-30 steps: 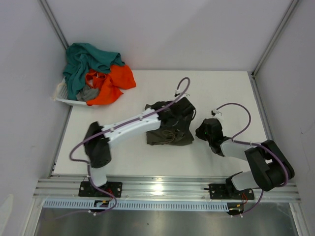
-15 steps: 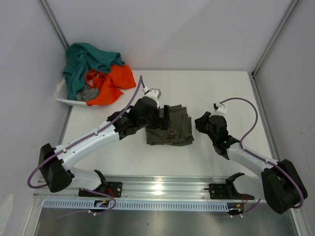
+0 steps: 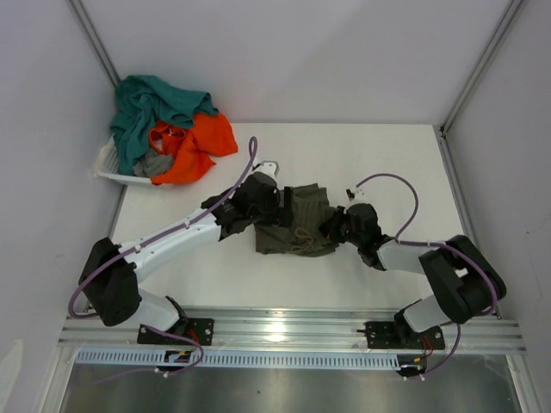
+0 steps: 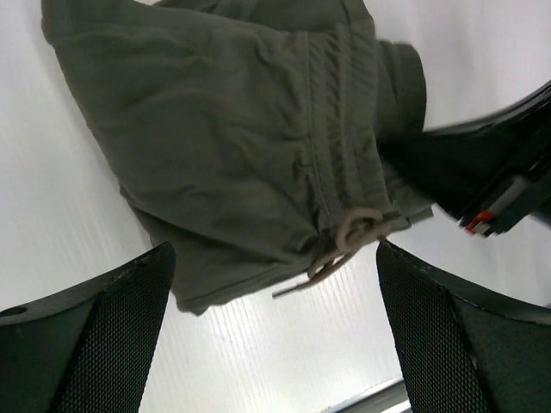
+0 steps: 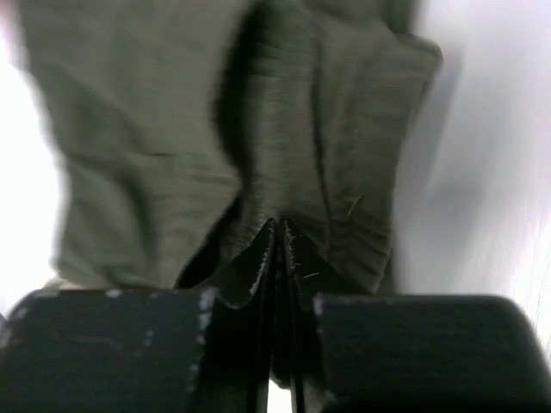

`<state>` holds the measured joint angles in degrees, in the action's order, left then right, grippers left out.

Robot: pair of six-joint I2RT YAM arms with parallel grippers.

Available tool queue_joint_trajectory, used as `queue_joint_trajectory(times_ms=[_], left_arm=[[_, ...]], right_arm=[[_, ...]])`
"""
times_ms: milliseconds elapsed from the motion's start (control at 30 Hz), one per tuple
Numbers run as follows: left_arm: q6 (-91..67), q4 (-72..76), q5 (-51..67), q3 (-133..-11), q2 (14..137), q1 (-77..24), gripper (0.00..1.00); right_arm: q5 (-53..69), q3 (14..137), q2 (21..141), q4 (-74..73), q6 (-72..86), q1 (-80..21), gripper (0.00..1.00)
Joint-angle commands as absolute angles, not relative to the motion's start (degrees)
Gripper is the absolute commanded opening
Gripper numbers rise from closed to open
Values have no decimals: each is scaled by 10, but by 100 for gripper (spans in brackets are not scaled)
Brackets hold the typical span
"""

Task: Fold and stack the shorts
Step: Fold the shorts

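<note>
The olive-green shorts (image 3: pixel 297 225) lie bunched in the middle of the table, and the drawstring (image 4: pixel 344 245) trails off the waistband. My left gripper (image 3: pixel 277 206) hangs open over their left edge. In the left wrist view its fingers (image 4: pixel 86 335) stand wide apart with the olive-green shorts and table between them (image 4: pixel 275 344). At the shorts' right edge my right gripper (image 3: pixel 332 228) is shut on the ribbed waistband (image 5: pixel 280 225), and the cloth puckers toward its tips. Teal shorts (image 3: pixel 146 107), orange shorts (image 3: pixel 196 142) and grey shorts (image 3: pixel 153 163) are heaped in the far-left corner.
A white plastic basket (image 3: pixel 108 169) holds the heap of shorts against the left wall. Grey walls close in on three sides. The metal rail (image 3: pixel 293 329) with both arm bases runs along the near edge.
My right gripper has moved left to the olive-green shorts' right edge and closed on the waistband. My left gripper has drawn back from over the shorts to their left edge, still open.
</note>
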<state>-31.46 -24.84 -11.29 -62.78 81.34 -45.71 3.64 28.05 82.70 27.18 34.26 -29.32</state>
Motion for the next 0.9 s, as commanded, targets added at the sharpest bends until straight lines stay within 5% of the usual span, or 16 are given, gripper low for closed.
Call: queue_joint_trajectory(times_ms=[0, 600, 867], left_arm=[[-319, -209, -96, -641, 832, -442, 99], [-318, -142, -52, -584, 843, -401, 99], [-328, -95, -23, -509, 785, -384, 99]], right_arm=[[66, 258, 882, 320, 380, -286, 7], [-76, 299, 720, 269, 312, -367, 7], [50, 377, 843, 304, 314, -346, 8]])
